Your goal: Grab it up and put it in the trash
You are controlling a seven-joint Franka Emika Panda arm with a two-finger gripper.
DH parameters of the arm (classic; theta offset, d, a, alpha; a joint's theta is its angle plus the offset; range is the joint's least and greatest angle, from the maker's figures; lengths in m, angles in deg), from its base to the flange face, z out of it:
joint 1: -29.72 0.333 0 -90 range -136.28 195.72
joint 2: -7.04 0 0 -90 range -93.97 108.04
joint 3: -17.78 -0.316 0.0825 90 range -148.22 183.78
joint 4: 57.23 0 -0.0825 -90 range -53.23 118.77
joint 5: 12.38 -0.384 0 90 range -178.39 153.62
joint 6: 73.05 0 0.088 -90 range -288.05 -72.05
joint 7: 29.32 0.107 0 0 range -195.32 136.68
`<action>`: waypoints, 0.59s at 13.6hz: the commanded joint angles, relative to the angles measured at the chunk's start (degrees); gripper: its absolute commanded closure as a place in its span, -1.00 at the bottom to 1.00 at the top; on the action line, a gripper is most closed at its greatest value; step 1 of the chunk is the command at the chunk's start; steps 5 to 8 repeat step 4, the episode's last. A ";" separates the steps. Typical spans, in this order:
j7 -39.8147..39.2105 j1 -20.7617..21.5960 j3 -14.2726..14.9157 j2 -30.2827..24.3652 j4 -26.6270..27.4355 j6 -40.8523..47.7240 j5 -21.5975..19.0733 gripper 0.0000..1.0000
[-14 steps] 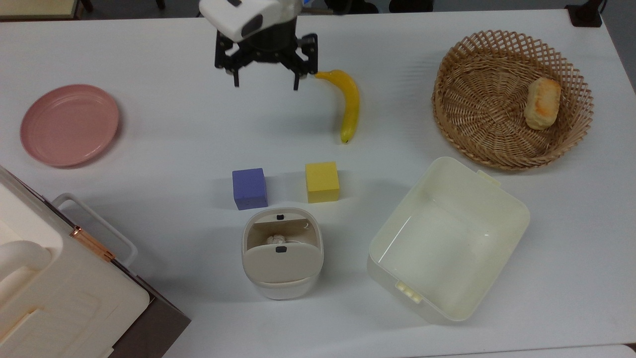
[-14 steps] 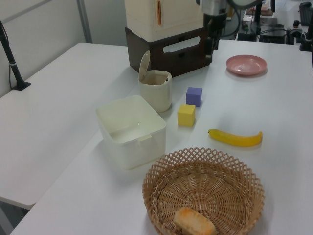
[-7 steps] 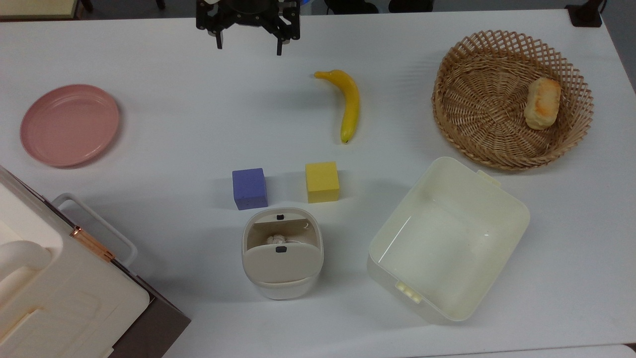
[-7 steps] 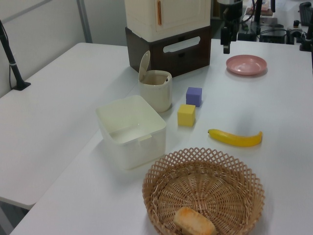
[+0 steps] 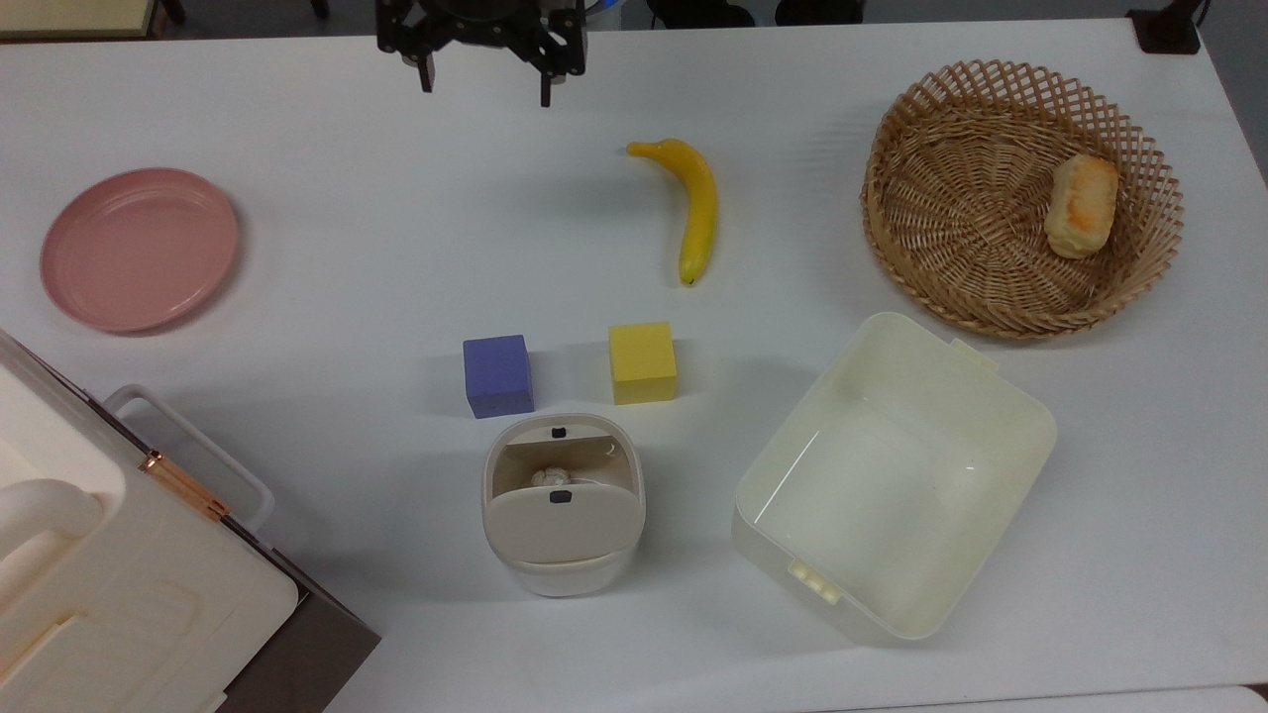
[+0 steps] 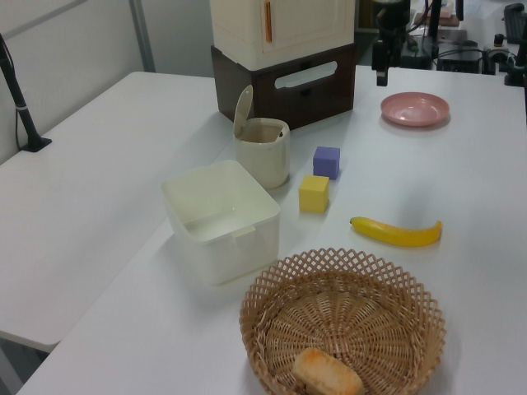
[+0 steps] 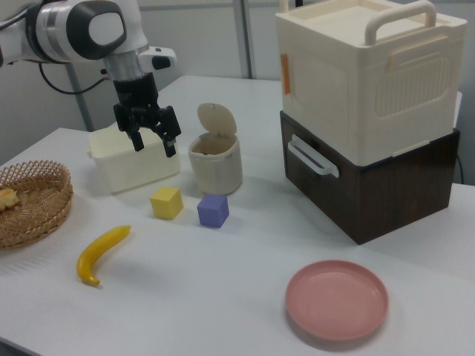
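The paper wad lies inside the trash bin, visible through the gap under the tilted swing flap; it appears to rest on the bin floor, though the flap hides part of it. The claw is well apart from the bin, at the top view's upper edge, with jaws spread and nothing between them. Over the last second the claw has withdrawn a little further toward the far edge while the wad stayed put in the bin, which indicates that the deposit is done and the arm is retreating. Between the claw and the bin stand the purple cube and the yellow cube. The banana lies to the top view's right of the claw; the cream tub is beyond it.
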 commanded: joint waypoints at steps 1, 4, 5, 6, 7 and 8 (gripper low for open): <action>0.43 -1.65 -0.51 -1.90 0.99 0.10 -1.82 -1.00; 0.43 -1.13 -0.24 -1.90 0.99 0.01 -1.82 -1.00; 0.43 -1.13 -0.24 -1.90 0.99 0.01 -1.82 -1.00; 0.43 -1.13 -0.24 -1.90 0.99 0.01 -1.82 -1.00; 0.43 -1.13 -0.24 -1.90 0.99 0.01 -1.82 -1.00; 0.43 -1.13 -0.24 -1.90 0.99 0.01 -1.82 -1.00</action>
